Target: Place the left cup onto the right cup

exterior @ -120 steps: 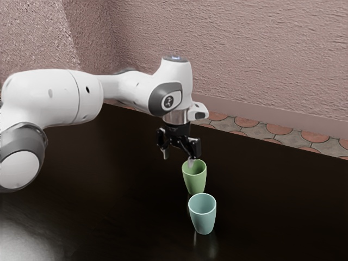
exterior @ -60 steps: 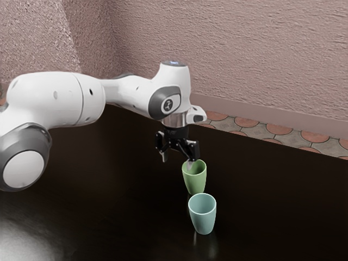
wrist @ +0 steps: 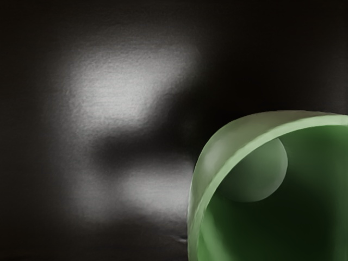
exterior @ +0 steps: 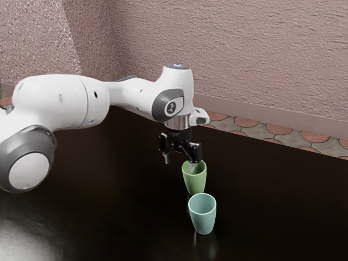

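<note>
Hand (exterior: 179, 159) is spread wide and holds nothing: one finger dips at the rim of the green cup (exterior: 194, 176), the other hangs outside, clear of the wall. The green cup stands upright on the tabletop (exterior: 109, 190), just beside the blue cup (exterior: 202, 213). Risks as I judge them: pinching only the thin rim wall (wrist: 217, 179) so high up could tilt or drop the cup on lift, and an off-centre close could shove it into the blue cup.
</note>
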